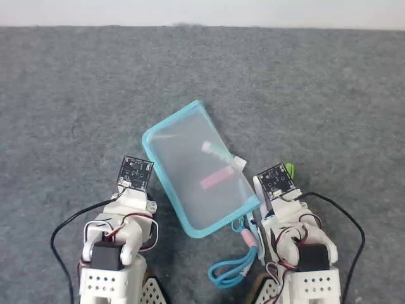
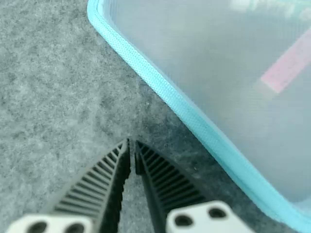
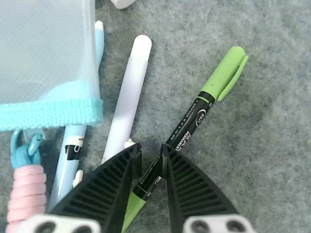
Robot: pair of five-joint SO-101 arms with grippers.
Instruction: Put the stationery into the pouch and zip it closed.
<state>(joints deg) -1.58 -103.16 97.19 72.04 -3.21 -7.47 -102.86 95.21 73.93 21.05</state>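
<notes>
The green marker lies on the grey surface just beside the teal-edged pouch, gripped by the right jaws. The left jaws are clenched empty by the pouch's edge. It looks like the loading step; next, the marker needs lifting toward the opening.

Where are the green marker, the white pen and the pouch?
green marker [image 3: 192, 124], right wrist view, on its black barrel.
white pen [image 3: 127, 97], right wrist view, on the middle of its barrel.
pouch [image 1: 177, 158], high view, on a bare part of its translucent face.
</notes>
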